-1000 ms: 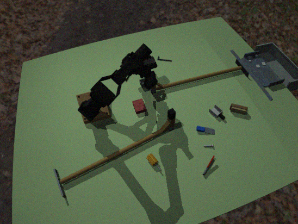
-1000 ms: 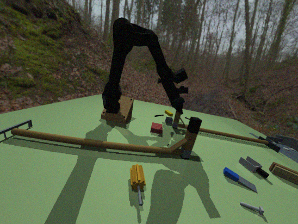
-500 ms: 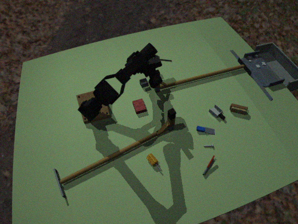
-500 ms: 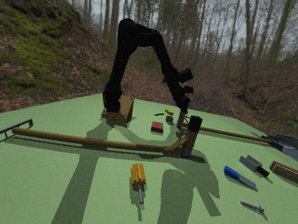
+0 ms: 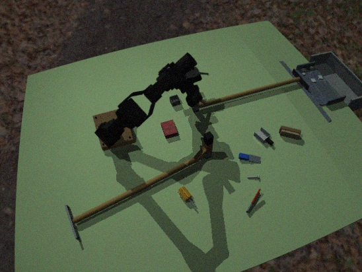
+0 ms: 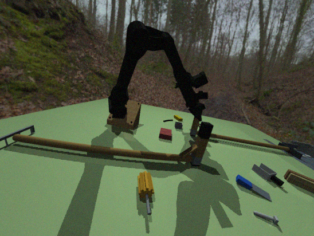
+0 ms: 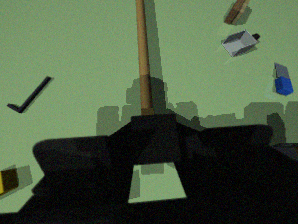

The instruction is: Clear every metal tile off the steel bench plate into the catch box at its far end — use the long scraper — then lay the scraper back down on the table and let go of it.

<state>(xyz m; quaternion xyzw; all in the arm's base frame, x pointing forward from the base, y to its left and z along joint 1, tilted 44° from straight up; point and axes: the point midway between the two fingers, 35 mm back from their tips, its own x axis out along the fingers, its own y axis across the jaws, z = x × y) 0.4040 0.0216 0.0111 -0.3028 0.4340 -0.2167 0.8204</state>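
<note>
My gripper (image 5: 195, 100) (image 6: 196, 117) (image 7: 149, 122) is shut on the near end of the long scraper (image 5: 251, 90) (image 6: 246, 141) (image 7: 144, 55), low over the table. Its wooden shaft runs out to a dark head (image 5: 302, 79) (image 6: 289, 147) at the near edge of the steel bench plate (image 5: 318, 92). Two small pale metal tiles (image 5: 313, 80) (image 5: 320, 76) lie on the plate just past the head. The grey catch box (image 5: 343, 67) stands behind the plate.
A second long scraper (image 5: 132, 192) (image 6: 100, 149) lies across the table's middle. A red block (image 5: 169, 128), dark cube (image 5: 175, 100), yellow screwdriver (image 5: 185, 194), blue knife (image 5: 249, 158), bolt (image 5: 251, 177), brown block (image 5: 290, 132) and small grey scoop (image 5: 263, 136) lie about. A thin grey strip (image 5: 325, 113) lies before the plate.
</note>
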